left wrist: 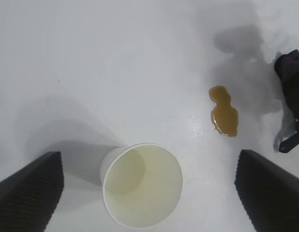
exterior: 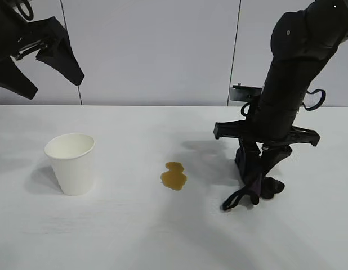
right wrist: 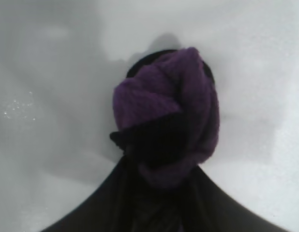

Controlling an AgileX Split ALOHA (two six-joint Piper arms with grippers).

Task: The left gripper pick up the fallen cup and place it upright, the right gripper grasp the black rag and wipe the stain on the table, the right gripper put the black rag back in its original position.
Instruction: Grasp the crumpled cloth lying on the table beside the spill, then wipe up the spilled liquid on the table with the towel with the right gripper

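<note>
On the table [exterior: 163,236], the right gripper [exterior: 258,177] is pressing straight down with its fingers closing around the black rag [exterior: 263,187], beside the stain [exterior: 174,175] it is meant to wipe. The cup [exterior: 71,163] is already standing upright while the left gripper [exterior: 44,70] is hanging above it with fingers spread wide, holding nothing. No writing or label is showing on any of the 3 items.
</note>
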